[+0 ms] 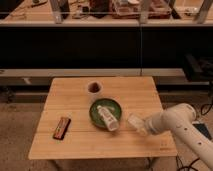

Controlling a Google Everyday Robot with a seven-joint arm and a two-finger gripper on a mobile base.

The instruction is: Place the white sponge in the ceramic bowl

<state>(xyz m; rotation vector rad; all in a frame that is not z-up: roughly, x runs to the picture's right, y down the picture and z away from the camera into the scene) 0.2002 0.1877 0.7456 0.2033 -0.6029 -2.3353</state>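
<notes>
The ceramic bowl (97, 109) is a wide dark green dish at the middle of the wooden table. A white bottle-shaped cylinder (108, 118) lies in it, reaching over its front rim. My gripper (135, 123) comes in from the right on a white arm and sits just right of the bowl's front edge, a little above the table. The small pale squarish shape at its tip is its own shut fingers, with nothing seen held. The fingers are outside the bowl, next to its right rim.
A small white cup with a dark inside (94, 88) stands behind the bowl. A flat brown bar (62, 127) lies at the table's front left. The table (75, 145) ends close in front of the gripper. Dark shelving runs behind the table.
</notes>
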